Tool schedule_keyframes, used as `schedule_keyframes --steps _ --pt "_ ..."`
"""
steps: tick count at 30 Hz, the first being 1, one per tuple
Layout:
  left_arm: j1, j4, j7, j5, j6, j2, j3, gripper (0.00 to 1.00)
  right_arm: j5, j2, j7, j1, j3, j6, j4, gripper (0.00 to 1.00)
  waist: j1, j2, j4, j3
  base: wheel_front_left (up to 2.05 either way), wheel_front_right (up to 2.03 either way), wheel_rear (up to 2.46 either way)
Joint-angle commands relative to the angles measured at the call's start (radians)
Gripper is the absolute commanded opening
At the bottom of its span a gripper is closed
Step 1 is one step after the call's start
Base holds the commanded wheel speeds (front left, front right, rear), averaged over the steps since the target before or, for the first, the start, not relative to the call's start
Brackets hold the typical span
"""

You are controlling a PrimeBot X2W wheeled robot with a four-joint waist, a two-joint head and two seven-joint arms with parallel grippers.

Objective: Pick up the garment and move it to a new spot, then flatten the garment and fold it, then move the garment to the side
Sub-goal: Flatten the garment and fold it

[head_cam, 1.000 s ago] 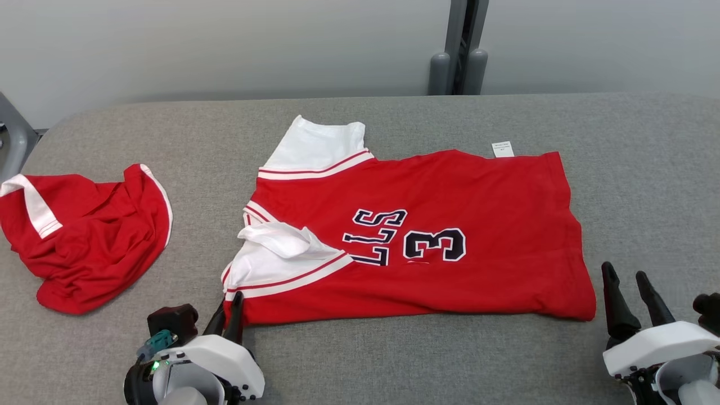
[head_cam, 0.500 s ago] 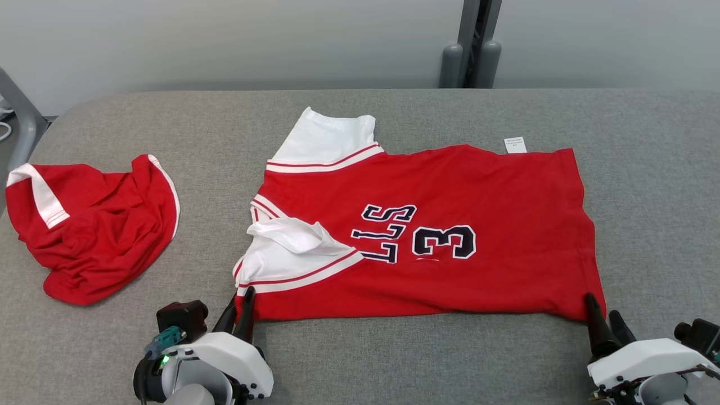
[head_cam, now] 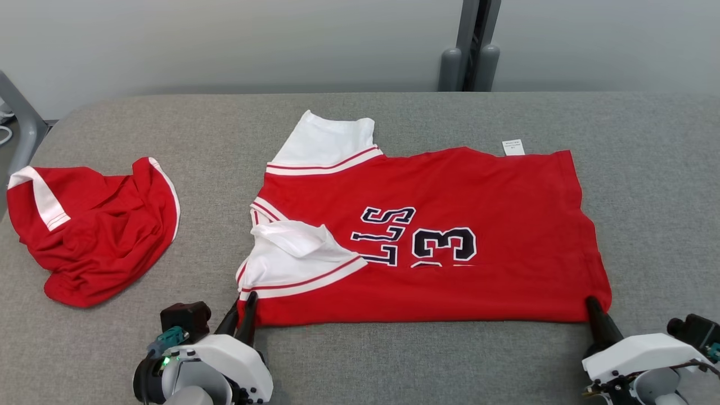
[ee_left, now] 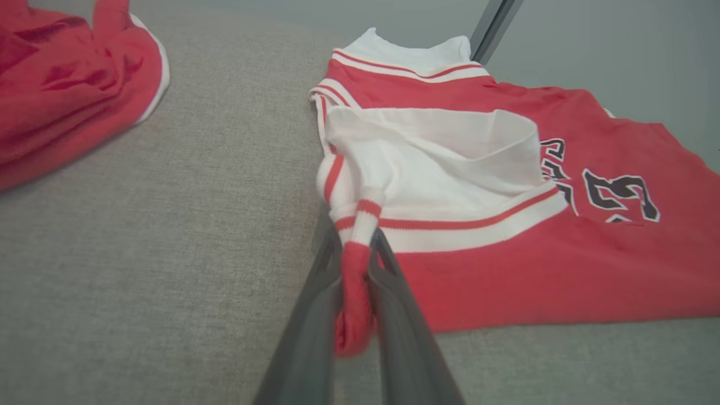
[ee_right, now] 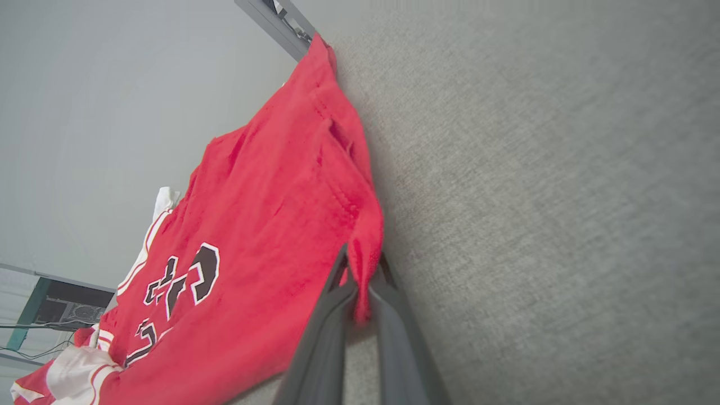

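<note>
Item, red basketball jersey: lies flat near the middle of the grey padded table, long axis running left to right across it. The white-trimmed shoulder end points to my left and the hem to my right. The lettering lies on its side. I can read "LLS" and a "3", and a crease cuts off the near edge of the numeral; any further characters are tucked out of sight. The near white armhole panel is rumpled and folded over itself, so the layer beneath is hidden. A small white label sticks out at the far edge, its print too small to read. Item, my left gripper: pressed together on the jersey's near left corner. In the left wrist view a bunched strip of red and white trim is pinched between the two fingers. Item, my right gripper: closed on the near right hem corner. From the head one finger hides the other, but the right wrist view shows a peak of red cloth caught between them. Item, second red garment with white striping: crumpled in a heap at the table's left end, well apart from the jersey, its kind not discernible; the left wrist view cuts it off at the frame edge. Item, grey post: behind the far edge, top out of frame.
</note>
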Motion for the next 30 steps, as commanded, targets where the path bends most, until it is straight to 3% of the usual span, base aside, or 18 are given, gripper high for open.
schedule_keyframes --steps 1,8,14,24,30 --pt "0.006 0.0 0.007 0.008 -0.001 0.012 -0.004 0.0 0.008 -0.016 -0.009 -0.003 0.003 0.0 -0.003 0.0 0.0 -0.0001 -0.001 -0.002 0.0 0.0 0.0" --pt "0.015 -0.011 0.056 0.028 -0.036 0.047 -0.05 0.0 0.003 -0.078 -0.005 0.002 0.05 0.0 -0.009 0.0 0.0 -0.0001 -0.005 -0.017 0.0 0.0 0.0" --pt "0.027 -0.035 0.08 0.049 -0.025 0.084 -0.072 0.0 0.031 -0.134 0.03 0.025 0.086 0.0 -0.044 0.0 0.0 -0.0001 -0.007 -0.037 0.0 0.0 0.0" --pt "0.086 -0.136 0.178 0.025 -0.046 0.156 -0.101 0.0 0.12 -0.223 0.219 0.103 0.138 0.0 -0.141 0.0 0.0 -0.0001 -0.02 -0.07 0.0 0.0 0.0" --pt "0.151 -0.251 0.256 0.013 -0.03 0.226 -0.117 0.0 0.151 -0.272 0.333 0.183 0.134 0.0 -0.232 0.0 0.0 -0.0001 -0.031 -0.081 0.0 0.0 0.0"
